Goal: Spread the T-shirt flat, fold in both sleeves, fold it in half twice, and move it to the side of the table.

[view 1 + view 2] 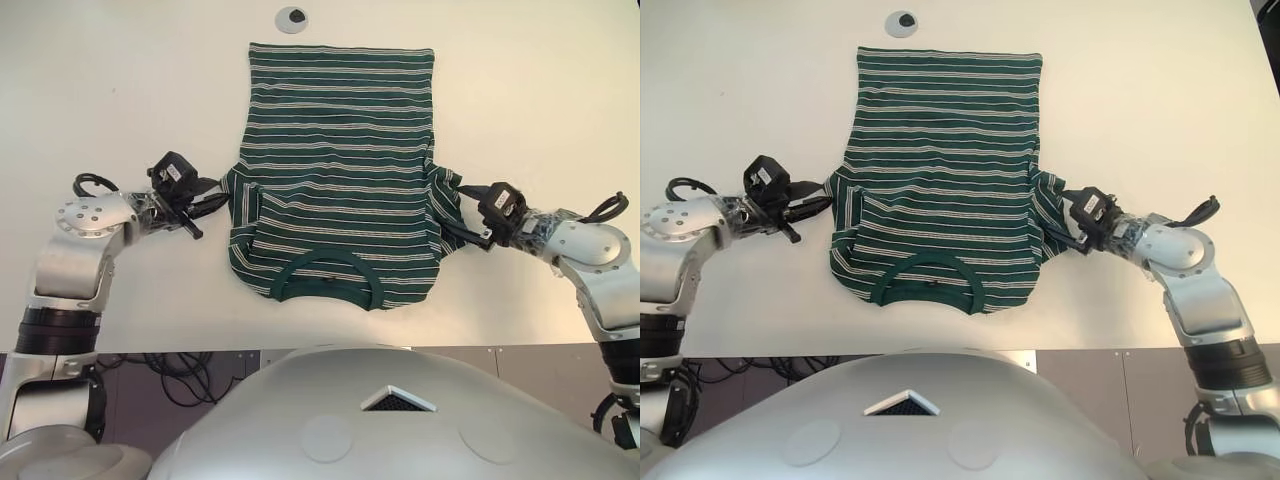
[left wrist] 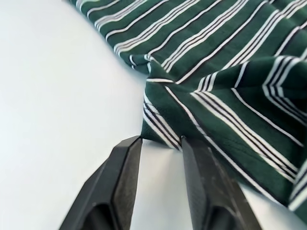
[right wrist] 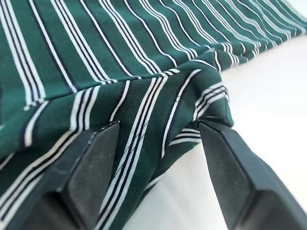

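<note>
Both arms bend inward, forearms low and level. The left gripper [image 2: 160, 140] has its fingers narrowly parted; the right gripper [image 3: 158, 127] has its fingers about half open.

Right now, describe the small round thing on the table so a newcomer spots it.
On the white table lies a green striped T-shirt. Just past its far hem, toward the robot's left, sits a small disc. It alone is round, pale with a dark centre.

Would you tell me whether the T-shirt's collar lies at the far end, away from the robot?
No, the collar of the T-shirt lies at the near end, toward the robot.
</note>
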